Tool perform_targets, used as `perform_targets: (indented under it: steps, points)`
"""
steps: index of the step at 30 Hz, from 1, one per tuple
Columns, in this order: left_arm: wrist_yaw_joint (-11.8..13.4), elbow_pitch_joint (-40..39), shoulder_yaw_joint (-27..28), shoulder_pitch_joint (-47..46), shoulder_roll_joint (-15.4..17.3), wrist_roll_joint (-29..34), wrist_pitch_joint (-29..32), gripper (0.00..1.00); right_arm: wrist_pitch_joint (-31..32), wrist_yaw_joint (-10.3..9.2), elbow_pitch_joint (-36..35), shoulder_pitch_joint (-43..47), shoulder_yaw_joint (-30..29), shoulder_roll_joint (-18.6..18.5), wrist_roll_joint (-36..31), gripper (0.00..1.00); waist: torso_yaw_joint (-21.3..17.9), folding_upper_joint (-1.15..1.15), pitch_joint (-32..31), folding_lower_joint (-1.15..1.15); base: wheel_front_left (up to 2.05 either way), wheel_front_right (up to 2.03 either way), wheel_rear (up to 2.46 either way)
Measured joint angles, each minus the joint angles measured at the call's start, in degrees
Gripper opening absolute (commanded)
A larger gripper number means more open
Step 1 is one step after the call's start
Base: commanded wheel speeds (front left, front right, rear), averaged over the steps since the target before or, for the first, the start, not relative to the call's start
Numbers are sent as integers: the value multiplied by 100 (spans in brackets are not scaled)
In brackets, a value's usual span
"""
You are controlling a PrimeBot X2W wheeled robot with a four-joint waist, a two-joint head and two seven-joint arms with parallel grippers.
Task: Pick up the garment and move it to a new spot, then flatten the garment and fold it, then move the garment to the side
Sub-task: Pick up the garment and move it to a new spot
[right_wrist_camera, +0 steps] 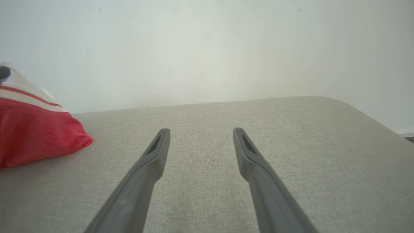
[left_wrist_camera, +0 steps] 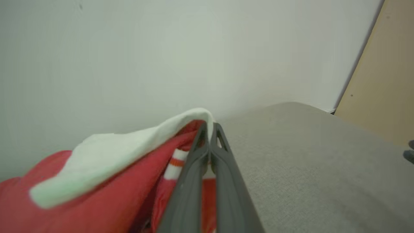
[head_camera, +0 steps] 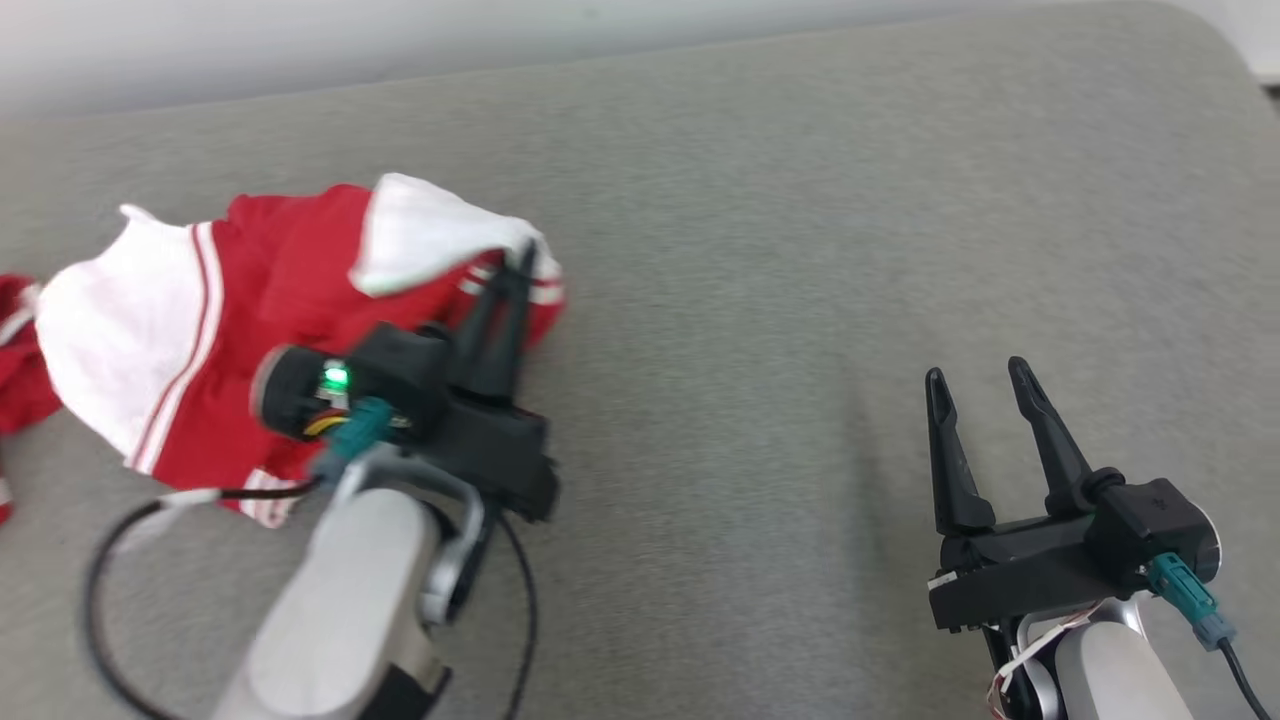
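Observation:
A red and white garment (head_camera: 220,320) with thin stripes lies crumpled at the left of the grey padded surface (head_camera: 800,250). My left gripper (head_camera: 525,262) is shut on its right edge, where a white flap folds over the red cloth. In the left wrist view the closed fingers (left_wrist_camera: 194,168) pinch that edge of the garment (left_wrist_camera: 106,181), which is lifted a little there. My right gripper (head_camera: 978,375) stands open over bare surface at the lower right, well apart from the garment. The right wrist view has its fingers (right_wrist_camera: 152,158) spread, with the garment (right_wrist_camera: 35,136) at the far left.
The grey padded surface runs back to a pale wall (left_wrist_camera: 161,48). A tan panel (left_wrist_camera: 385,81) stands beyond its far right corner. A black cable (head_camera: 110,560) loops beside my left forearm.

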Motion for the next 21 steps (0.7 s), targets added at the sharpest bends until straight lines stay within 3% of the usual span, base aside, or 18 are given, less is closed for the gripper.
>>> perform_targets:
  steps: [11, 18, 19, 20, 21]
  points:
    - [-297, 1051, -1338, -198, -299, -137, -73, 0, -74, 0, 157, 16, -110, 214, 116, 100, -956, 0, 272, 1, 0, 0, 0]
    - [-394, 1552, -2091, -301, -301, -654, -52, 0, -76, 0, 138, 7, -110, 274, 152, 100, -1243, 0, 444, 1, 0, 0, 0]
    - [-396, 1599, -2186, -346, -298, -730, -81, 23, -76, 0, 141, 0, -112, 282, 152, 100, -1267, 0, 465, 1, 0, 0, 0]
    - [-405, 1617, -2302, -396, -296, -822, -94, 96, -76, 0, 140, -3, -129, 294, 152, 100, -1280, 0, 483, 1, 0, 0, 0]
    - [-432, 1622, -2420, -439, -296, -866, -104, 100, -76, 0, 141, -2, -145, 299, 151, 100, -1276, 0, 489, 1, 0, 0, 0]
